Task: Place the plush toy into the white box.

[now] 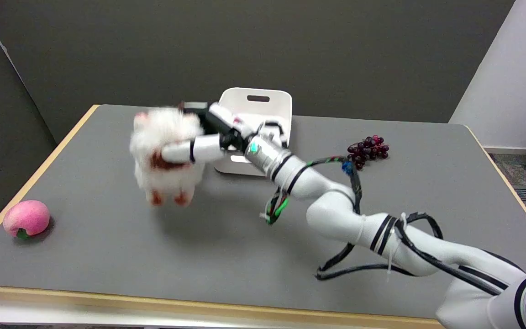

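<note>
A fluffy white plush toy (pixel 165 153) with reddish feet and a brown patch hangs above the grey table, left of centre. My right hand (pixel 201 137) grips it, with fingers wrapped round its front and top. The toy looks blurred. Just to the right of the toy and behind my wrist stands the white box (pixel 263 107), with a handle slot in its far wall; my forearm covers part of its front.
A pink peach-like toy (pixel 25 218) lies near the table's left edge. A bunch of dark purple grapes (pixel 367 150) sits right of the box. My arm and its cables cross the table's right half.
</note>
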